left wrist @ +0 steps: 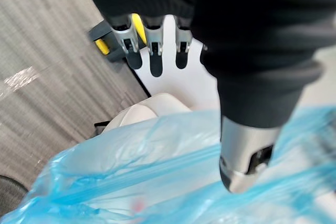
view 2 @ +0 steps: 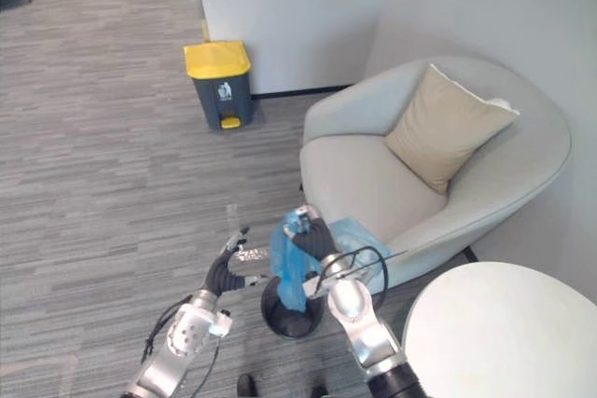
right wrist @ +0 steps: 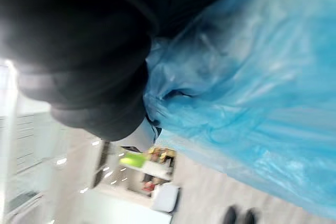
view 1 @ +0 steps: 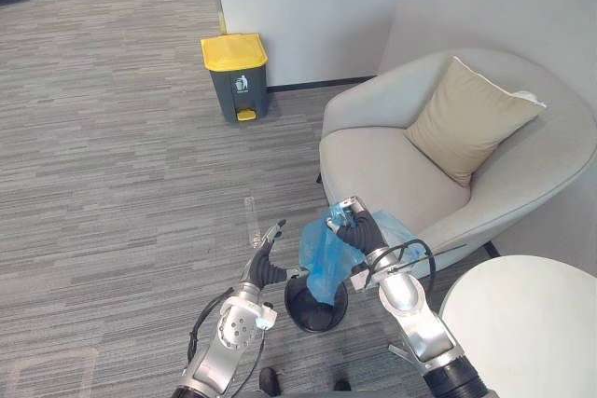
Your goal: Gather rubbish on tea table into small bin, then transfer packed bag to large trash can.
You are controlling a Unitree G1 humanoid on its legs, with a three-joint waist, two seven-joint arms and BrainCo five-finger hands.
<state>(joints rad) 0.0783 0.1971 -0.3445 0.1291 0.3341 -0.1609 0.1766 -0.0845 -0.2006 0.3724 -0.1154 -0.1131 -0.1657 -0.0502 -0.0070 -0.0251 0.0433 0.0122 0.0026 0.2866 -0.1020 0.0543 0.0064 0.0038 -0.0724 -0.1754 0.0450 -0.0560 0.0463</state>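
The right robot hand (view 1: 359, 228) has its fingers curled tight round the top of the translucent blue plastic rubbish bag (view 1: 320, 263). The bag hangs down from it, its lower end at the mouth of the small round black bin (view 1: 312, 314) on the grey carpet floor. The left robot hand (view 1: 264, 263) hovers just left of the bag, fingers straight and apart. The grey large trash can with a yellow lid (view 1: 235, 76) stands far left by the wall, well apart from the bag.

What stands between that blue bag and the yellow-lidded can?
Nothing solid: open carpet, bar a clear scrap, runs from the bag, held in the right hand, to the can. Its lid is shut; the armchair stands aside.
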